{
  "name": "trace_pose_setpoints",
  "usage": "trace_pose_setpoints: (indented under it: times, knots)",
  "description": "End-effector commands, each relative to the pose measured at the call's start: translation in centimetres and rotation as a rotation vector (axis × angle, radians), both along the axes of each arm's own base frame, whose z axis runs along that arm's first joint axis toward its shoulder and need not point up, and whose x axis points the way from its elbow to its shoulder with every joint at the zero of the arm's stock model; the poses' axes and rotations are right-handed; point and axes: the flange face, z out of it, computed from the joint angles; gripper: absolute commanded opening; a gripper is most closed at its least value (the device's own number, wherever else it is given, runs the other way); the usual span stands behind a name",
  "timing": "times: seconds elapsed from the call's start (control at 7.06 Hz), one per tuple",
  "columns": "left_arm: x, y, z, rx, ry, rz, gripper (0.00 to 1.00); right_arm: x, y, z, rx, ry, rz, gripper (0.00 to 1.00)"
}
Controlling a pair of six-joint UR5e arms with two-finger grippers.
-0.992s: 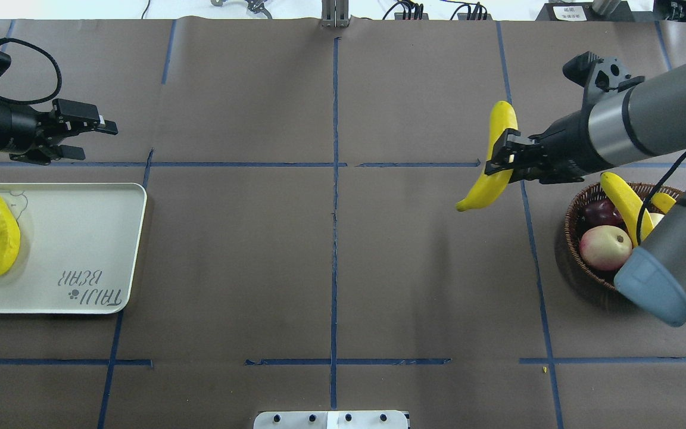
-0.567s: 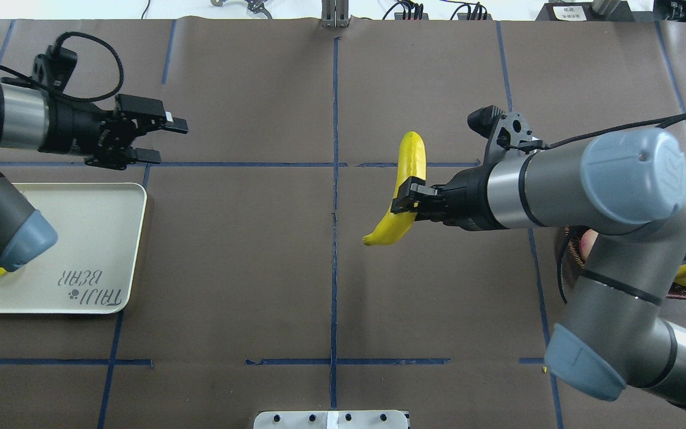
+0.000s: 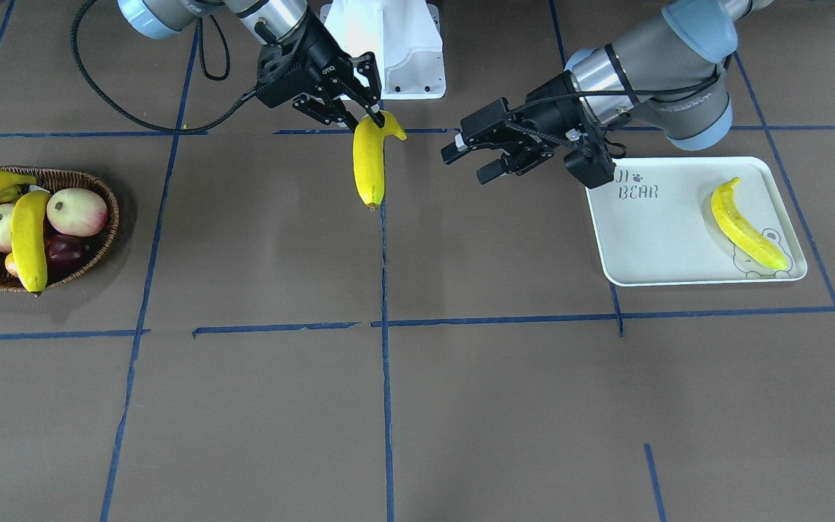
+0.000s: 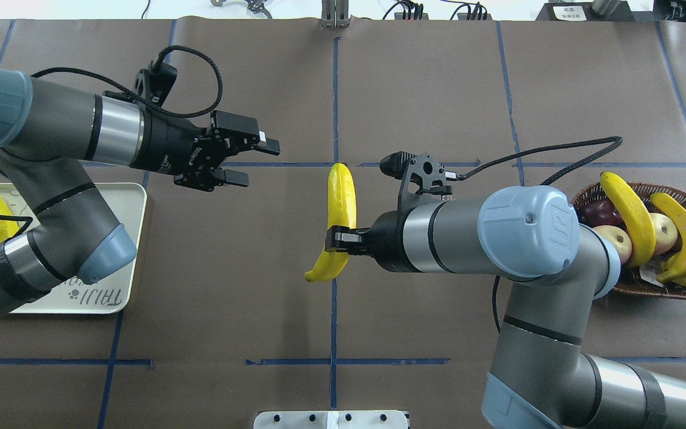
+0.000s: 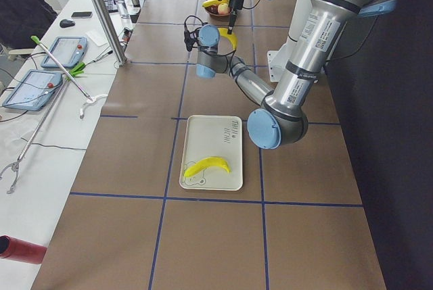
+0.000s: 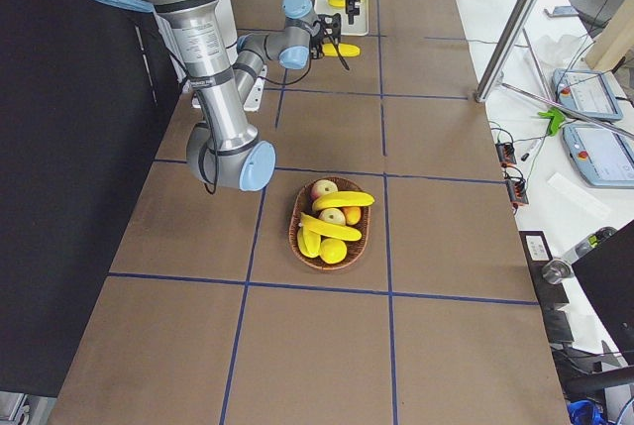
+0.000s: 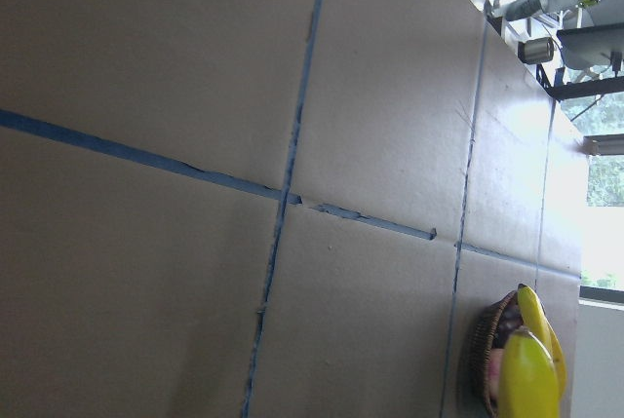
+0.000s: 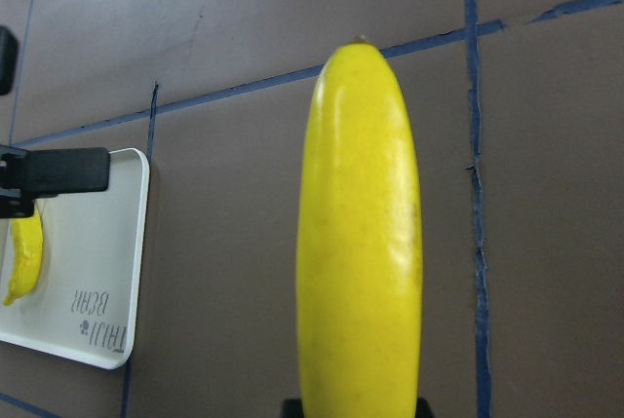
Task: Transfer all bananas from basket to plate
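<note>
Brown table, blue tape lines, pink-cream apples beside a dark red fruit — two tablets on a side bench.

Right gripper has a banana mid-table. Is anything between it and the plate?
Yes. The left gripper, jaws open, and the left arm hang above the table between the held banana and the plate. Nothing lies on the table surface between them.

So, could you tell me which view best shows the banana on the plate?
The exterior front-facing view: the banana lies whole and unobstructed on the plate. Overhead, the left arm covers most of it; exterior left shows it whole but small; the right wrist view catches it small at the edge.
</note>
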Motion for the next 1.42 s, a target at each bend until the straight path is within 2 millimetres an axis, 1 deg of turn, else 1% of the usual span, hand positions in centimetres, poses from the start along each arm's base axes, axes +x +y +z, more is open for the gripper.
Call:
trace_pose_setpoints:
  times: [0.0, 0.14, 0.28, 0.43, 0.57, 0.71, 0.85, 0.99, 1.13, 1.28]
  knots:
    - [3.3, 1.3, -2.5, -0.036, -0.018, 0.048, 0.99, -0.4, 0.4, -1.8, 0.018, -0.026, -0.005, 0.04]
    - [3.9, 1.5, -2.6, -0.037, -0.015, 0.025, 0.99, -0.4, 0.4, -2.1, 0.021, -0.033, -0.005, 0.04]
    - [4.9, 2.3, -2.8, -0.037, -0.012, 0.03, 0.99, -0.4, 0.5, -2.1, 0.02, -0.033, -0.005, 0.04]
    - [6.3, 3.4, -3.6, -0.035, -0.001, 0.027, 0.99, -0.3, 0.5, -2.2, 0.022, -0.034, -0.006, 0.04]
    - [7.0, 4.1, -3.7, -0.036, 0.001, 0.037, 0.99, -0.3, 0.5, -2.2, 0.021, -0.035, -0.005, 0.04]
    - [7.2, 4.2, -3.7, -0.037, 0.0, 0.035, 0.99, -0.3, 0.5, -2.2, 0.021, -0.035, -0.005, 0.04]
    - [7.2, 4.2, -3.6, -0.041, -0.001, 0.036, 0.8, -0.3, 0.6, -2.2, 0.021, -0.036, -0.007, 0.04]
    - [7.1, 4.1, -3.4, -0.036, -0.004, 0.032, 0.03, -0.2, 0.7, -2.2, 0.021, -0.036, -0.007, 0.04]
    - [7.0, 4.1, -3.2, -0.038, -0.009, 0.03, 0.0, -0.1, 0.8, -2.3, 0.021, -0.039, -0.008, 0.11]
    - [6.9, 3.6, -3.1, -0.05, -0.024, 0.024, 0.0, -0.3, 1.0, -2.4, 0.011, -0.043, -0.01, 0.99]
